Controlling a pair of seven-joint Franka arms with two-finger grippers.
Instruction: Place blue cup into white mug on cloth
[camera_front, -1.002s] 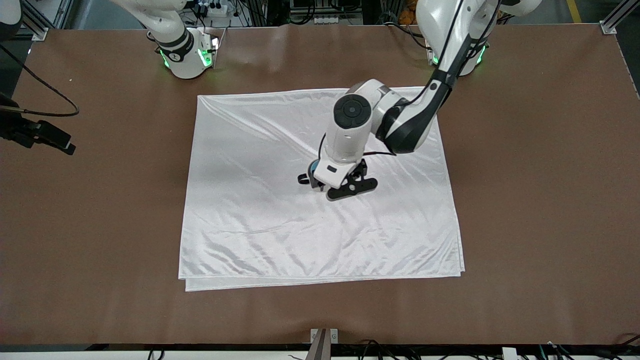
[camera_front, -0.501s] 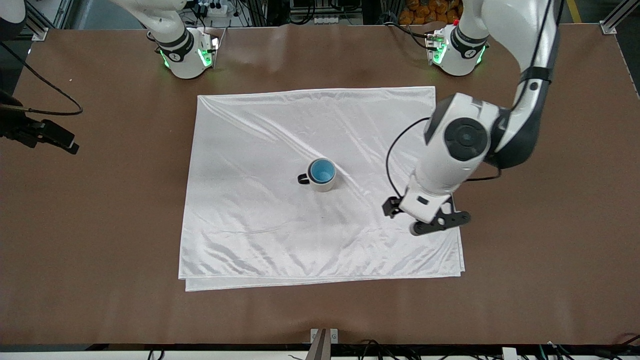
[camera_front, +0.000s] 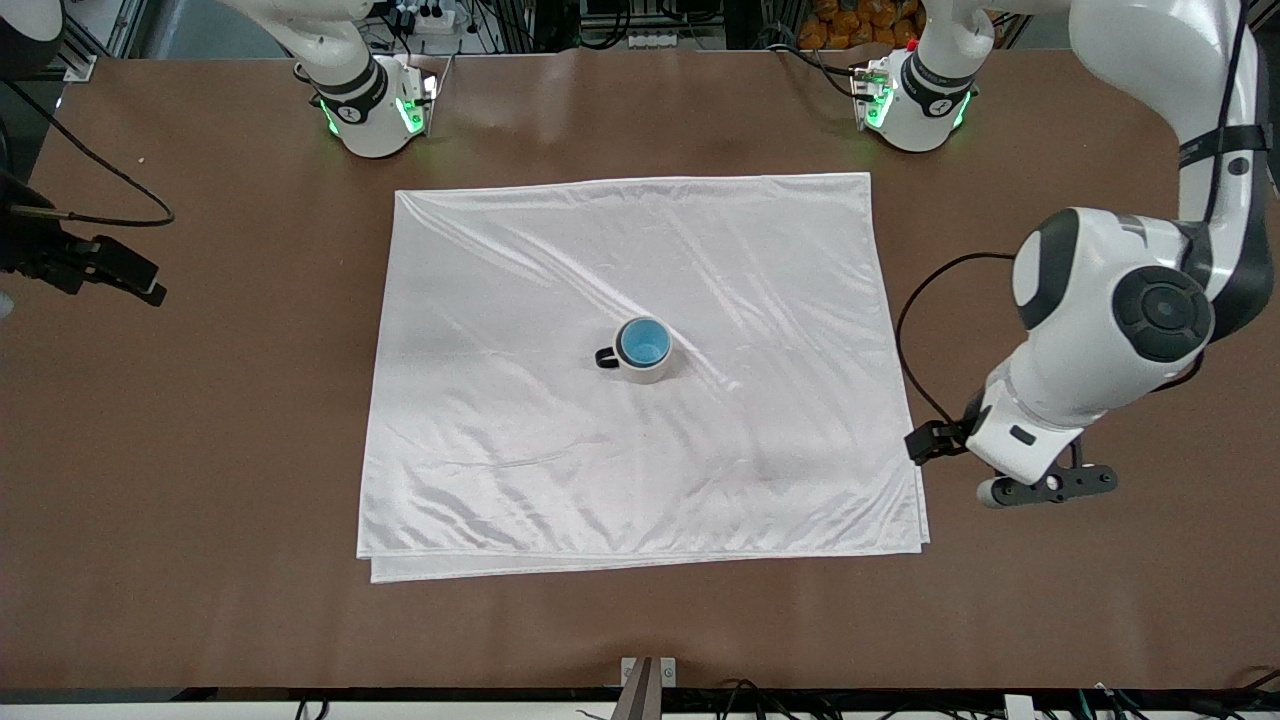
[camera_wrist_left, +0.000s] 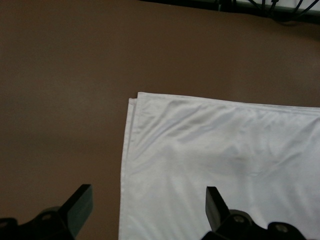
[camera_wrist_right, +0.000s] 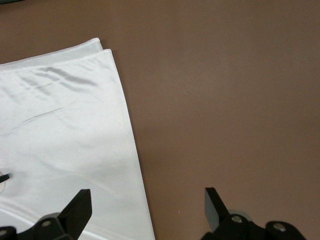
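Observation:
The blue cup (camera_front: 644, 342) sits inside the white mug (camera_front: 650, 373), whose dark handle points toward the right arm's end. The mug stands upright near the middle of the white cloth (camera_front: 560, 460). My left gripper (camera_front: 1040, 472) is open and empty, held over the cloth's edge at the left arm's end. In the left wrist view that edge of the cloth (camera_wrist_left: 225, 165) runs between its open fingers, and the left gripper (camera_wrist_left: 148, 194) holds nothing. My right gripper (camera_front: 110, 270) waits over the bare table at the right arm's end. The right gripper (camera_wrist_right: 147, 194) is open and empty in its own view.
The brown table (camera_front: 200, 500) surrounds the cloth on all sides. A black cable (camera_front: 110, 180) trails over the table near the right gripper. The right wrist view shows a corner of the cloth (camera_wrist_right: 65, 125) and bare table (camera_wrist_right: 225, 100).
My left gripper was down over the mug with the blue cup. It has let go, risen and swung away to the cloth's edge at the left arm's end. The cup stays in the mug.

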